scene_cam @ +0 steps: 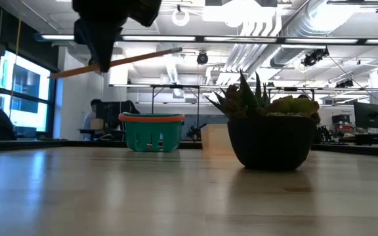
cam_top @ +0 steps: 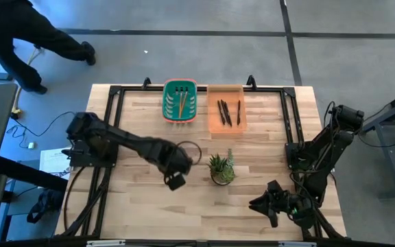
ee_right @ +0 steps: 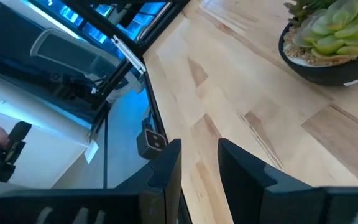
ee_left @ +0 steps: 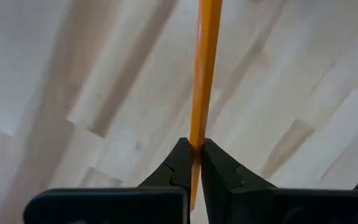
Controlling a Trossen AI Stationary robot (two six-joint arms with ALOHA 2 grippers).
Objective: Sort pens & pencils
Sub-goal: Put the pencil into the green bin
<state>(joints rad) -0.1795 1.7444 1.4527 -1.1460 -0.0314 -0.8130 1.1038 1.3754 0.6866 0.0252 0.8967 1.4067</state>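
Aloft, slim orange wooden pencil [ee_left: 204,74] in left pincer [ee_left: 196,163].

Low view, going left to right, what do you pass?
Left gripper up high, shut on a pencil → green basket far back → potted plant nearest the camera.

Two baskets [cam_top: 180,101] [cam_top: 225,108] side by side at table's [cam_top: 266,144] far edge; pencils [cam_top: 182,103] in left one, pens [cam_top: 226,112] in right one. Potted plant [cam_top: 221,169] mid-table, nearer front than baskets. Left gripper [ee_left: 193,163] left of plant, above tabletop, one pencil [ee_left: 202,81] between its fingers. Right gripper [ee_right: 199,163] near table's front right corner. Person [cam_top: 26,41] on floor beyond far left corner.
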